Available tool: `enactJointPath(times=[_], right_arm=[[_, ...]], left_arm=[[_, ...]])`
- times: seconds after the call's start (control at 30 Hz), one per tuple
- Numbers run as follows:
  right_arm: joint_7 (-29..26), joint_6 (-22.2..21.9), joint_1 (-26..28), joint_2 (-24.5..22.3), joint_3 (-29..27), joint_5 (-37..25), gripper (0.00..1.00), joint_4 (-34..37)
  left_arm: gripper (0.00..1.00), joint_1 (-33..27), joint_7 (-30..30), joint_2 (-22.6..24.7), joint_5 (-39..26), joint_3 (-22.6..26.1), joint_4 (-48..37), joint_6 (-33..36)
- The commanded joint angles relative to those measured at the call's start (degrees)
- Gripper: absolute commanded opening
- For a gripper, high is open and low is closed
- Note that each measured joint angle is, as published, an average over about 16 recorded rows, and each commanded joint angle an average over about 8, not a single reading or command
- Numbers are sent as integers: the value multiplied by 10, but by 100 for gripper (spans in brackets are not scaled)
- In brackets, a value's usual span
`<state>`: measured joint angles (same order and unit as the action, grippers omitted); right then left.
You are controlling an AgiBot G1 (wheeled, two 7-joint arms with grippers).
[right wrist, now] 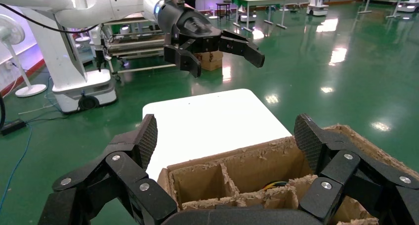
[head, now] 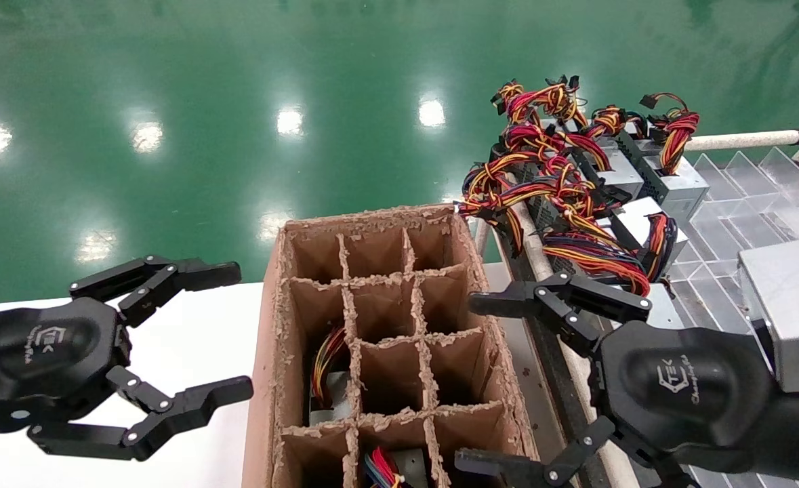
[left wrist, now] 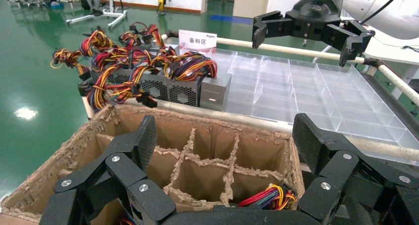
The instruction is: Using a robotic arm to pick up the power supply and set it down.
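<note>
Green glossy floor [head: 236, 81], white table [head: 189, 339].

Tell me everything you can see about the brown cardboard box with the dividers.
The cardboard box is brown, open-topped and upright, its edges frayed and crumbling. Cardboard dividers split it into a grid of three columns and several rows. Most cells look empty; at least two in the head view hold coloured wires over grey metal. It stands between the white table on the robot's left and the rack of power supplies on its right. Neither open claw touches it.
</note>
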<state>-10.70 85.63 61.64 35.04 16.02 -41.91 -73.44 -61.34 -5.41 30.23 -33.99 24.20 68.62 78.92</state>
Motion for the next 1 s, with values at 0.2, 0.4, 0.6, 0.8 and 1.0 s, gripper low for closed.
enactJointPath(times=[0.2,0.4,0.6,0.8,1.0], right_arm=[[0,0,0,0,0,0,100,0],[0,0,0,0,0,0,100,0],[0,0,1,-1,0,-1,100,-1],[-6,3,39,-11,11,-45,100,-14],[-9,28,152,15,66,-171,100,-24]], left_arm=[[100,0,0,0,0,0,0,0],[100,0,0,0,0,0,0,0],[50,0,0,0,0,0,0,0],[0,0,0,0,0,0,0,0],[0,0,0,0,0,0,0,0]])
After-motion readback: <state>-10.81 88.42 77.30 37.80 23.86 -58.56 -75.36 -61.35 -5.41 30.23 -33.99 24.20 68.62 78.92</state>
